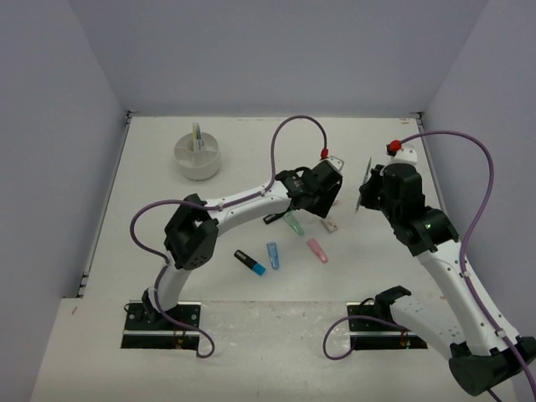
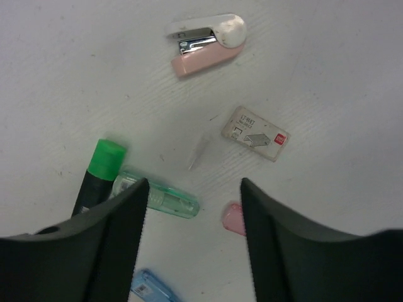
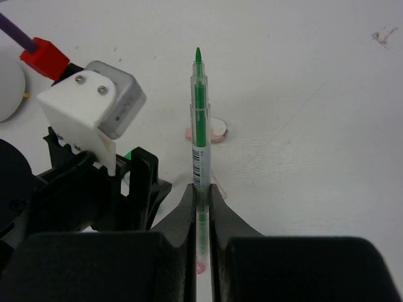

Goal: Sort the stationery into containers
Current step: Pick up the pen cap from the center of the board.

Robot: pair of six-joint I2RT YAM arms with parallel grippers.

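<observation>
Nearest, loose stationery (image 1: 272, 254) lies scattered on the tabletop (image 1: 243, 142); above it the left tool (image 2: 194, 189) hangs spread to pick, while the right tool (image 3: 201, 192) clamps a green pen (image 3: 199, 126), presumably bound for the far white tub (image 1: 198, 157).

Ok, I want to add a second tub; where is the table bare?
Free: the table along the back wall right of the white tub, and at left between tub and left arm. Crowded: the middle, where the left gripper hangs over a green highlighter, stapler and staple box, beside the green pen in the right gripper.
</observation>
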